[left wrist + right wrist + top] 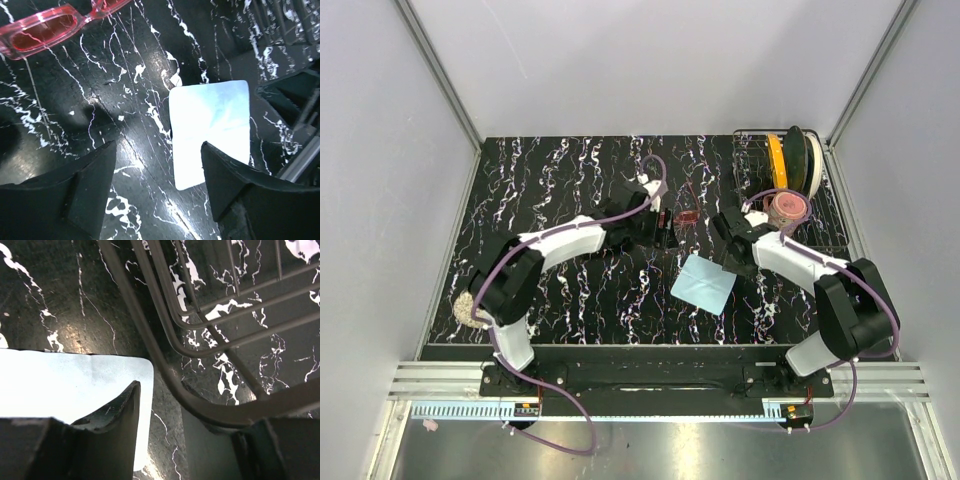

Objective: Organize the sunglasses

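One pr pink sunglasses (42,30), lt blue cloth (210,130) nearby, black marble tbl (125,75)

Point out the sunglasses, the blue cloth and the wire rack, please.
sunglasses (45,32): left wrist view, on a pink lens.
blue cloth (210,125): left wrist view, on its middle.
wire rack (828,225): top view, on its bare floor.

cloth (703,283): light blue, flat on black marbled table (550,170) | wire rack (748,148): far right corner | yellow plate (776,160): upright in rack | pink cup (787,208): in rack | beige lump (465,308): left edge
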`<action>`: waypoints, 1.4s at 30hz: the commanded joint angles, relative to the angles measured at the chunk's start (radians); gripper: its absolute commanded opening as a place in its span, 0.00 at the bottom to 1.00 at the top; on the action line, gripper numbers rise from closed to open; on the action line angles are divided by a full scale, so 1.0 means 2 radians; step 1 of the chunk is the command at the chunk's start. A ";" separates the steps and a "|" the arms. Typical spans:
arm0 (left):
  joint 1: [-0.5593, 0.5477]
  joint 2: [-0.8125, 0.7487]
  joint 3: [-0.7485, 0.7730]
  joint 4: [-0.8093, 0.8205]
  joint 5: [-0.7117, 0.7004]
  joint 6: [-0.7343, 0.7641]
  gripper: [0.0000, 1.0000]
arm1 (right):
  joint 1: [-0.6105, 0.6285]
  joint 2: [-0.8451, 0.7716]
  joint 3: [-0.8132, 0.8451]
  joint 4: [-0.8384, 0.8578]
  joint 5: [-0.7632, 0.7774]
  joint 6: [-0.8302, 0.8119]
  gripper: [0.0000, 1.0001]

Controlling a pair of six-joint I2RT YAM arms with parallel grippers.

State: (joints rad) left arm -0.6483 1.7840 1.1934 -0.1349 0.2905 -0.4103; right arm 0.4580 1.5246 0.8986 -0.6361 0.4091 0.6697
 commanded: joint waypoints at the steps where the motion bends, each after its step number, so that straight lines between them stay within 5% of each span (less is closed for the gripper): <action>1: -0.012 0.037 0.040 0.047 -0.028 0.012 0.70 | 0.000 -0.021 -0.006 0.049 0.028 -0.020 0.42; 11: -0.048 0.112 0.074 0.057 -0.037 0.002 0.65 | -0.001 -0.052 -0.021 0.058 0.000 -0.027 0.42; 15: -0.058 0.142 0.095 0.051 -0.037 0.004 0.56 | 0.000 -0.063 -0.027 0.056 -0.007 -0.021 0.41; 18: -0.065 0.158 0.111 0.039 -0.041 0.010 0.52 | -0.001 -0.064 -0.028 0.050 -0.012 -0.019 0.32; 42: -0.082 0.176 0.119 0.012 -0.048 0.006 0.30 | -0.001 -0.079 -0.034 0.045 -0.014 -0.015 0.32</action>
State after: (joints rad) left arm -0.8078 2.1162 1.4075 -0.0860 0.2276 -0.4084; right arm 0.4580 1.3880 0.8349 -0.5484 0.3740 0.6300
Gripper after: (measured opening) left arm 0.316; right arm 0.315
